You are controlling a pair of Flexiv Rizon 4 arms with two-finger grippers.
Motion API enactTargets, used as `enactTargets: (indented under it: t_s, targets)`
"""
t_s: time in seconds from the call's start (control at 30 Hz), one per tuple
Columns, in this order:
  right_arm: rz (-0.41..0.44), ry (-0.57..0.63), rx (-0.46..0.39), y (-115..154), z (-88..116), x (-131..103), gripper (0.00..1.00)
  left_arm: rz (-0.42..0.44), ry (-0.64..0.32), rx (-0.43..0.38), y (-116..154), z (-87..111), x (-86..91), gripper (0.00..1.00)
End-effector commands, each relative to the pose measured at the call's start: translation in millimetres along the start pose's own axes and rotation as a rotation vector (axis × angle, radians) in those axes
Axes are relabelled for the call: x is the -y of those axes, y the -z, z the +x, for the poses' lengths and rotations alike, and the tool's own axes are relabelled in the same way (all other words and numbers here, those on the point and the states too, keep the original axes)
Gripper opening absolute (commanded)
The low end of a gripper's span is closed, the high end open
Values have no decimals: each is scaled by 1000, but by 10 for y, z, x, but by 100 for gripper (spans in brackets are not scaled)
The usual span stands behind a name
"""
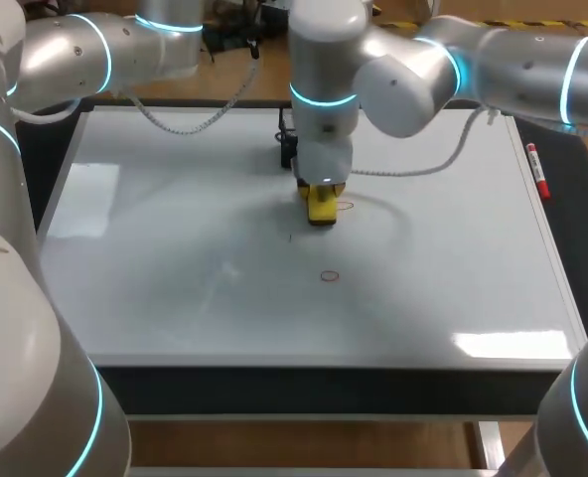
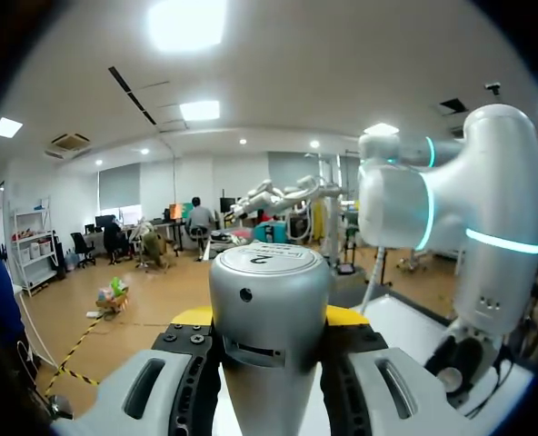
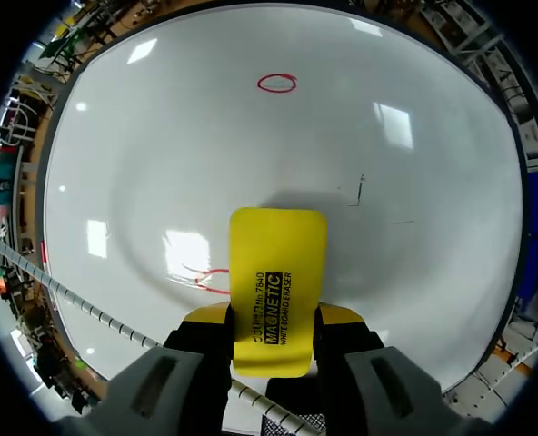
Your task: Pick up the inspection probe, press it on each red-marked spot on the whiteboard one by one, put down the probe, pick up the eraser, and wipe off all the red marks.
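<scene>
Logged left gripper [image 2: 269, 315] raised off the board near its back edge, exact spot cut off in the head view. Jaws clamped on a grey metal cylindrical probe [image 2: 269, 282]; lost the probe's tip below the fingers. Found right gripper [image 3: 273, 313] near back-centre of the white rectangular whiteboard [image 1: 175, 268], jaws clamped on a yellow rectangular eraser [image 3: 278, 263] pressed flat, long axis aimed at the front edge. Marked a half-smeared red mark [image 3: 213, 277] running up to the eraser's side, toward the right edge. Placed an intact red ring [image 3: 277, 84] straight ahead of the eraser, toward the front edge, well apart; judged right arm nearer. Couldn't tell what lay under the eraser. Noted a red marker pen [image 1: 538, 171] along the right edge.
</scene>
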State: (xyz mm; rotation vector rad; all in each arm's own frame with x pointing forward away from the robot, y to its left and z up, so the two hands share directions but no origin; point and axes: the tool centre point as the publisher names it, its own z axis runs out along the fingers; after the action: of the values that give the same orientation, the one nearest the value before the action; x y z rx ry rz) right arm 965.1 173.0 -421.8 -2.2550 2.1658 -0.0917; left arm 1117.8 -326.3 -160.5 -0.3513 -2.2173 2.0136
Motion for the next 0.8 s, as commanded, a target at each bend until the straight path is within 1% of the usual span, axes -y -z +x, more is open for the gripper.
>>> enactTargets:
  t_s: [0.03, 0.2, 0.47, 0.6, 0.8]
  targets:
    - [-12, 2, -9, -42, -26, 31, 0, 1, 0, -4, 1, -18, 7, 0]
    - [-34, -7, 1, -98, -6, 26, 0, 1, 0, -4, 1, -18, 7, 0]
    - [-44, -30, 2, -129, 134, 27, 0, 1, 0, -4, 1, -18, 7, 0]
    - [-46, -51, 0, -132, 232, 11, 0, 1, 0, -4, 1, -18, 7, 0]
    - [-46, -96, -7, -137, 439, -5, 0, 1, 0, -4, 1, -18, 7, 0]
